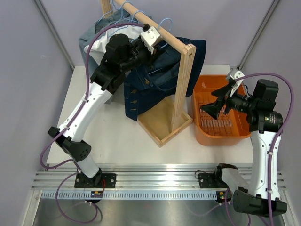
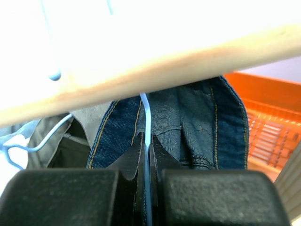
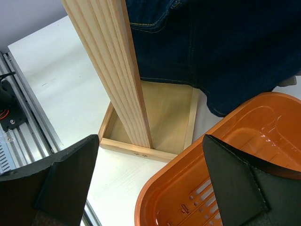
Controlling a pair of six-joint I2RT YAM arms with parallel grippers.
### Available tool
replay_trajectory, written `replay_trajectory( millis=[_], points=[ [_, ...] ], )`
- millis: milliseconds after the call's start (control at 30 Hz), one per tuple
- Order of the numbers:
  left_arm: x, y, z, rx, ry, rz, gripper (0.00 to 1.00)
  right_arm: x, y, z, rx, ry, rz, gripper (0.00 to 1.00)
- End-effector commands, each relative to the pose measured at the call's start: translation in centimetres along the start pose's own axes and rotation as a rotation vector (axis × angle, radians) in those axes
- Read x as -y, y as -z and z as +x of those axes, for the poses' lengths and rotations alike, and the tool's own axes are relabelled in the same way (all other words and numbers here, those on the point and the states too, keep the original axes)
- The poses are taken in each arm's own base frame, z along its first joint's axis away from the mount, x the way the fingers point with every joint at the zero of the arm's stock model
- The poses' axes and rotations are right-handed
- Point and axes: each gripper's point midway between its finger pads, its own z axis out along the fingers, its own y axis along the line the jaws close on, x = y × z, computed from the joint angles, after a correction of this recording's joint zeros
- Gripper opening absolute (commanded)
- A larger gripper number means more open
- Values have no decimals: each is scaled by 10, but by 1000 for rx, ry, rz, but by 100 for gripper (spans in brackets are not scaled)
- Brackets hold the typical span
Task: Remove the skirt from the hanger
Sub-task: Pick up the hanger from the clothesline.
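The white-and-black left arm [image 1: 89, 108] reaches far forward and up, its black two-finger left claw [image 2: 147, 155] pinched tight on a thin blue wire hanger [image 2: 146, 117]. The white-and-black right arm [image 1: 262, 155] stands upright with its elbow bent, its right claw [image 3: 150, 141] spread wide and aimed leftward.

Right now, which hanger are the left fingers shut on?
The hanger holding the denim skirt, its blue wire pinched between the fingers. The other hangers hang free beside it.
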Motion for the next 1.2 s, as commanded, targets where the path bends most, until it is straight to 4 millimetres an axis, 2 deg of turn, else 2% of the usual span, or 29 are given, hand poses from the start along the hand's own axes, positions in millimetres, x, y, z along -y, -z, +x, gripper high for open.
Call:
replay_trajectory(
  millis=[0, 333, 433, 600, 733, 833, 1033, 1167],
  points=[
    [-1, 8, -74, 231, -25, 11, 0, -7, 0, -8, 33, 21, -33, 99],
    [8, -8, -52, 197, 43, 62, 0, -11, 0, -7, 38, 11, -47, 99],
    [9, -11, -52, 200, 53, 74, 0, -12, 0, -6, 39, 8, -51, 99],
    [10, -7, -73, 247, 45, 76, 0, -15, 0, -6, 43, 2, -63, 99],
    [12, -9, -79, 265, 55, 87, 0, -16, -1, -6, 49, -7, -69, 99],
    [16, -12, -79, 266, 64, 99, 0, -17, -1, -5, 50, -8, -74, 99],
    [19, -22, -61, 227, 84, 110, 0, -20, -1, -3, 51, -16, -86, 99],
    [20, -25, -59, 226, 90, 118, 0, -21, -1, -2, 51, -22, -94, 99]
  ],
)
